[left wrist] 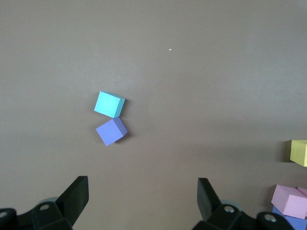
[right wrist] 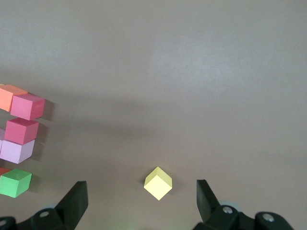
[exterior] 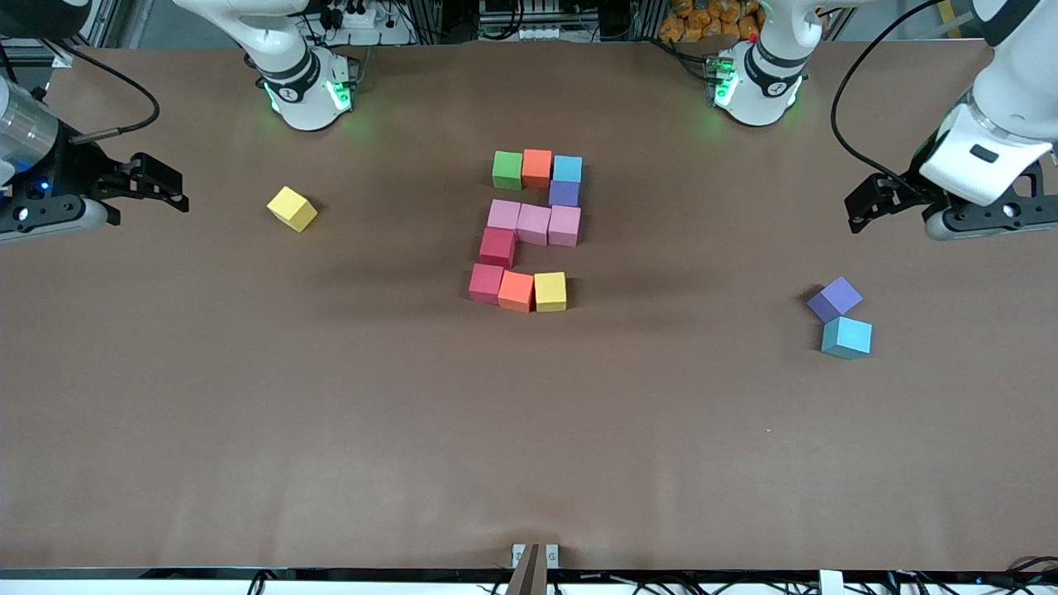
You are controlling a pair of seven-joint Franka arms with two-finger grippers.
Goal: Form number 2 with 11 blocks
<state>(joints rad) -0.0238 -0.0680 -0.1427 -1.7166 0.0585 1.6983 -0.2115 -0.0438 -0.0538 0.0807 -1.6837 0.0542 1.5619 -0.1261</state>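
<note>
The number 2 (exterior: 529, 227) stands mid-table, made of eleven blocks. Its row nearest the robots is green (exterior: 507, 169), orange (exterior: 536, 168) and light blue (exterior: 567, 168), with purple (exterior: 564, 193) under the blue. Then come three pink blocks (exterior: 534, 224), a red one (exterior: 498, 246), and a row of red, orange and yellow (exterior: 550, 291) nearest the front camera. My right gripper (exterior: 165, 186) hangs open and empty at the right arm's end of the table. My left gripper (exterior: 868, 202) hangs open and empty at the left arm's end.
A loose yellow block (exterior: 292, 208) (right wrist: 158, 183) lies on the table near the right gripper. A loose purple block (exterior: 835, 298) (left wrist: 111, 131) and a light blue one (exterior: 846, 337) (left wrist: 109, 104) touch corners near the left gripper.
</note>
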